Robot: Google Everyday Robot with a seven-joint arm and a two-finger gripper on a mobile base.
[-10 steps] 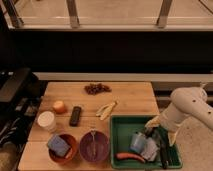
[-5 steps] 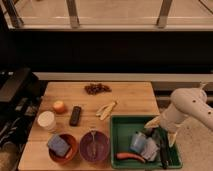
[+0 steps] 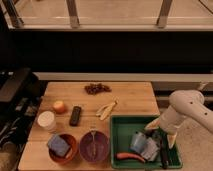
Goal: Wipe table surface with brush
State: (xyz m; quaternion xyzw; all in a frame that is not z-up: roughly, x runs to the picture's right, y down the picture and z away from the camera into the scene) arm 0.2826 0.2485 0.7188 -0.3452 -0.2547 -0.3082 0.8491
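Note:
The table surface (image 3: 130,97) is a light-brown wooden plank top filling the middle of the camera view. A green tray (image 3: 121,131) sits on its front right corner. The brush (image 3: 163,153), slender and dark, lies lengthwise along the tray's right side. My white arm reaches in from the right, and its gripper (image 3: 157,136) hangs low over the right part of the tray, just above the brush's far end. The gripper is open and nothing shows between its fingers.
The tray also holds an orange carrot (image 3: 129,156) and a blue-grey cup (image 3: 142,143). On the table lie dark grapes (image 3: 97,88), a banana peel (image 3: 107,109), a black remote (image 3: 75,115), an orange fruit (image 3: 59,106), a white cup (image 3: 46,120), an orange bowl (image 3: 62,146) and a purple bowl (image 3: 94,146).

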